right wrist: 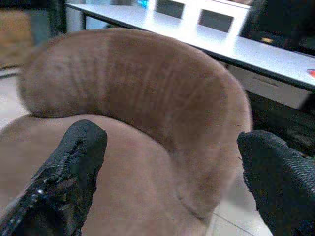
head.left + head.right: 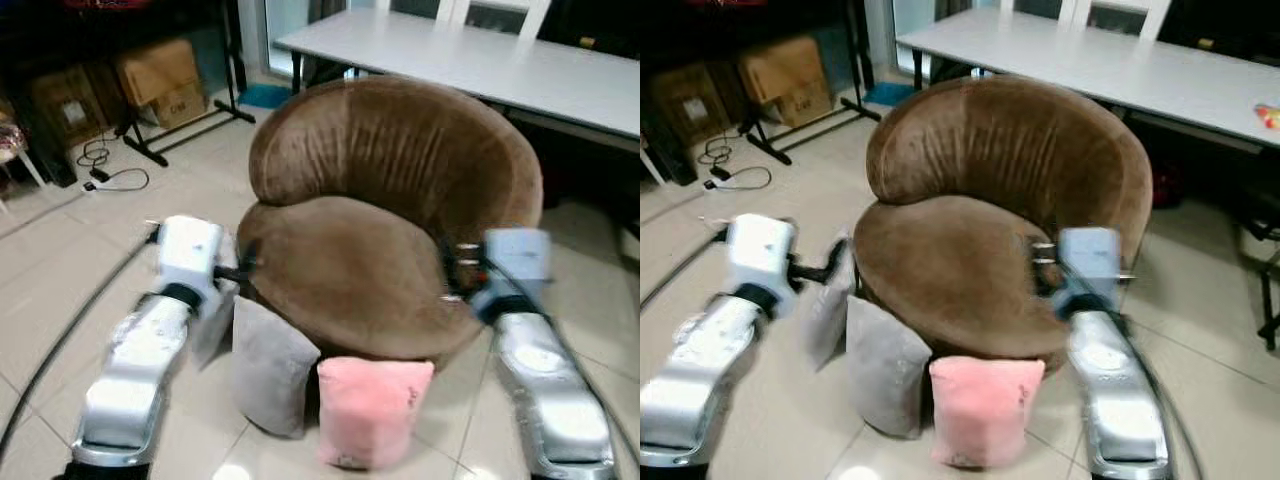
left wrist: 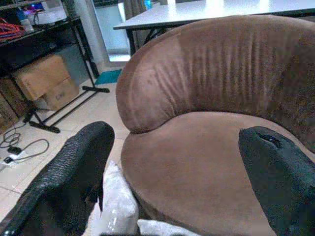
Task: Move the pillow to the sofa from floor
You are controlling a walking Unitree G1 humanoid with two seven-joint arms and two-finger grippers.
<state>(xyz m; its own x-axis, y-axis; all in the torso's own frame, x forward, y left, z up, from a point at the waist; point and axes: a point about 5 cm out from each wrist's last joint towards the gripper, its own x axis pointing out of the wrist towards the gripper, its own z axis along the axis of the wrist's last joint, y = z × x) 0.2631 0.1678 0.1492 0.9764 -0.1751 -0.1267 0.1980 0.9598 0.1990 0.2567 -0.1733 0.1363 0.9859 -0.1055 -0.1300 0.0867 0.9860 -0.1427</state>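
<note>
A round brown velvet sofa chair (image 2: pixel 385 225) sits on the tiled floor (image 2: pixel 60 290). Against its front base, at about 6 o'clock, a pink pillow (image 2: pixel 370 408) stands upright on the floor. A grey pillow (image 2: pixel 268 365) leans just beside it at 7 o'clock, touching the chair's base, and a third pale pillow (image 2: pixel 828 308) leans further round at 8 o'clock.

The left gripper (image 3: pixel 172 172) is held at the chair's 9 o'clock edge, above the pale pillow, its fingers (image 3: pixel 74 172) spread wide and holding nothing. The right gripper (image 1: pixel 167 172) hovers at the 3 o'clock edge of the seat, fingers (image 1: pixel 74 167) likewise wide apart and empty.

Behind the chair at 12 o'clock stands a long white table (image 2: pixel 480 60). At 10 o'clock, cardboard boxes (image 2: pixel 160 80) sit by a black rack (image 2: pixel 185 120), with cables (image 2: pixel 110 170) on the floor.
</note>
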